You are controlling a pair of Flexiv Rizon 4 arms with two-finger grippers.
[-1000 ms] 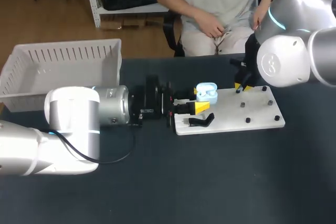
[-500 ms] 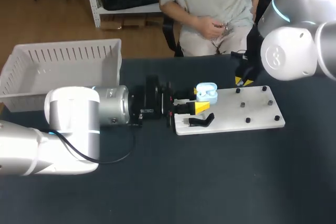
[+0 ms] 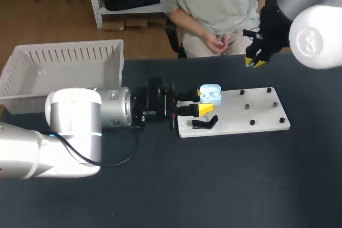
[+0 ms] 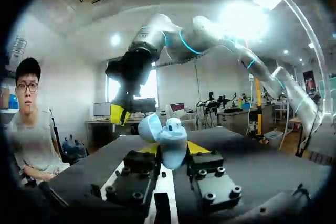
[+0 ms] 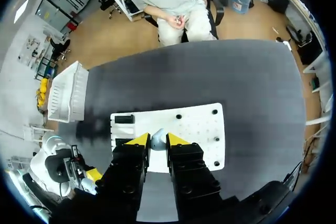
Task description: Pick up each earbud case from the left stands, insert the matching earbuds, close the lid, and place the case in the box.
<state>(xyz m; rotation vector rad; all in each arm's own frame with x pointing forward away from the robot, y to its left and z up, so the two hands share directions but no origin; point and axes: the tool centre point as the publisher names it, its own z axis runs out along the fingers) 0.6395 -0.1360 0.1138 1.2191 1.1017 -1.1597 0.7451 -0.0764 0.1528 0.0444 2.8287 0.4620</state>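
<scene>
Here the left gripper (image 3: 204,108) pinches the open blue case (image 3: 210,93) at frame centre, over the white board's (image 3: 262,115) left end. Upper right, the right gripper (image 3: 255,62) pinches a pale earbud (image 5: 157,139).

the near half of the bench (image 3: 214,185) lies open all across. the white board (image 3: 256,117) has small black pegs (image 3: 247,107) on its right part, with gaps between them. its left end is blocked by the left hand (image 3: 204,109), closed on the earbud case (image 3: 210,93), with a black stand (image 3: 204,123) just beside it. the right hand (image 3: 255,63), pinching an earbud (image 5: 157,139), hangs over the far edge, well apart from the board. the white box (image 3: 59,60) fills the far left corner.
</scene>
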